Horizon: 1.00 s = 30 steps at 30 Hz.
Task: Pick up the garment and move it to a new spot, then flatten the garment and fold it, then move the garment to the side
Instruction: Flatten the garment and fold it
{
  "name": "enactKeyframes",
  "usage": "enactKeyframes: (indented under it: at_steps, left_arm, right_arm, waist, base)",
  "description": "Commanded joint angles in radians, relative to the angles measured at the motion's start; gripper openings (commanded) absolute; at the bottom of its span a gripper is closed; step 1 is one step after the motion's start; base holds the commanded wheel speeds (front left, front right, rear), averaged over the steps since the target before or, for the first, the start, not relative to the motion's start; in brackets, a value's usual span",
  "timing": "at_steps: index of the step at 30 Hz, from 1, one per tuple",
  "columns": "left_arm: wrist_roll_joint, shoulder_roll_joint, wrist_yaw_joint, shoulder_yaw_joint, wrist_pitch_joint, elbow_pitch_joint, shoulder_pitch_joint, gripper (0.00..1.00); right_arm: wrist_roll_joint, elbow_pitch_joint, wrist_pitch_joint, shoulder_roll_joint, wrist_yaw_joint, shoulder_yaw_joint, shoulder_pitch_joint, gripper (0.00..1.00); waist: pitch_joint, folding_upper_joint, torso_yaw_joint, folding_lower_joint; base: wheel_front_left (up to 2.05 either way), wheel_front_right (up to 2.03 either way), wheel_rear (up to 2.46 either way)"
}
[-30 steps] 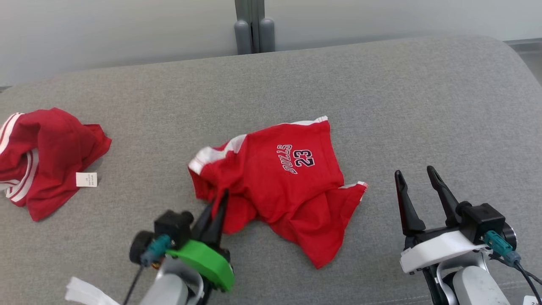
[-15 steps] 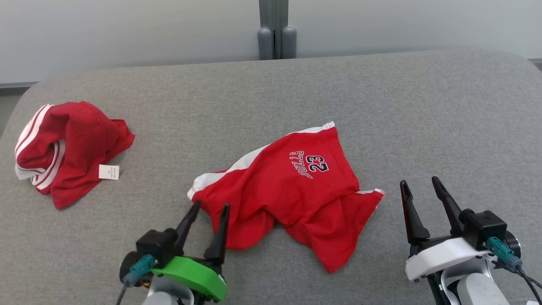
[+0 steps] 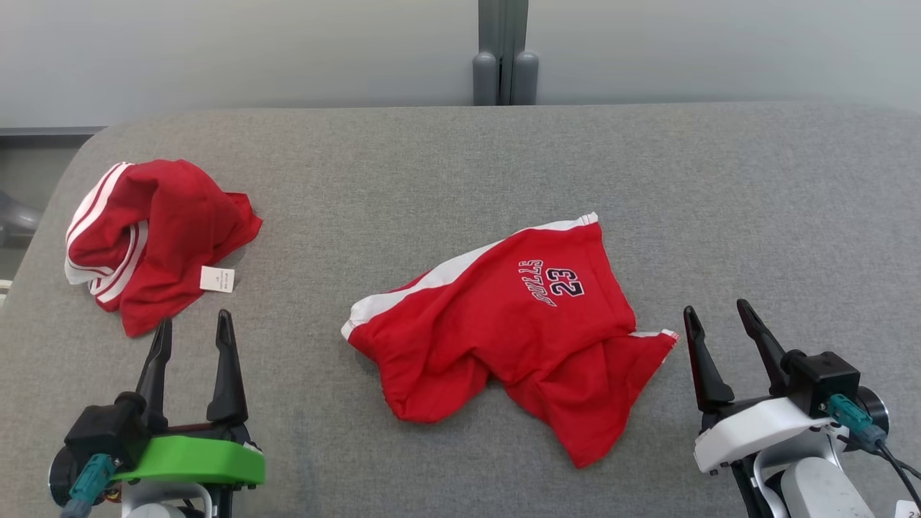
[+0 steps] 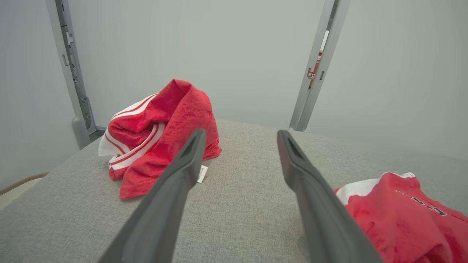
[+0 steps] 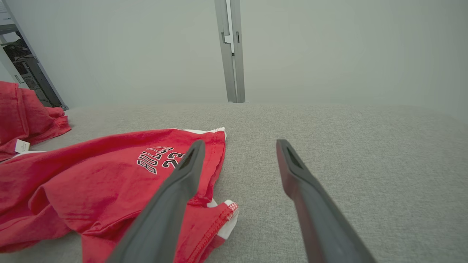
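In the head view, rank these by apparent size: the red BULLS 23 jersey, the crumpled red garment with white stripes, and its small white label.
1. Red BULLS 23 jersey: largest.
2. Crumpled red garment with white stripes: clearly smaller.
3. Small white label: smallest by far.

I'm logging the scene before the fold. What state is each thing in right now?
jersey: crumpled, unfolded, lying on the grey cushion, not held.
striped red garment: bunched in a heap, not held.
left hand: open, empty.
right hand: open, empty, beside the jersey's edge.
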Motion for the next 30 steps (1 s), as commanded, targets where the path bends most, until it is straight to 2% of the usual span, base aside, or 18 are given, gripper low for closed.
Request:
enactKeyframes:
  at_steps: [1,8,14,24,30]
  left_arm:
    - [0.017,-0.003,-0.002,0.006,0.000,-0.006,0.017,1.00]
    - [0.028,-0.005,-0.002,-0.002,0.000,-0.006,0.010,1.00]
    - [0.011,-0.010,-0.002,-0.040,0.000,0.001,-0.033,1.00]
    - [-0.028,-0.018,-0.002,-0.103,0.000,0.005,-0.097,1.00]
    - [-0.071,-0.018,-0.002,-0.131,0.000,0.005,-0.118,1.00]
  right_arm:
    - [0.000,0.007,-0.003,-0.004,-0.001,-0.001,-0.011,1.00]
    - [-0.020,0.061,-0.003,-0.022,-0.001,0.018,-0.069,1.00]
    - [-0.041,0.175,-0.003,-0.060,-0.001,0.083,-0.249,1.00]
    - [-0.076,0.485,0.050,-0.106,-0.001,0.171,-0.595,1.00]
    - [-0.078,0.683,0.078,-0.126,-0.001,0.192,-0.692,1.00]
  waist:
    - [0.002,0.0000,0.005,0.0000]
    - [0.021,0.0000,0.024,0.0000]
    - [0.072,0.0000,0.060,0.0000]
    - [0.175,0.0000,0.159,0.0000]
    - [0.206,0.0000,0.208,0.0000]
  base:
    - [0.00,0.00,0.00]
    - [0.00,0.00,0.00]
    - [0.00,0.00,0.00]
    - [0.00,0.00,0.00]
    - [0.00,0.00,0.00]
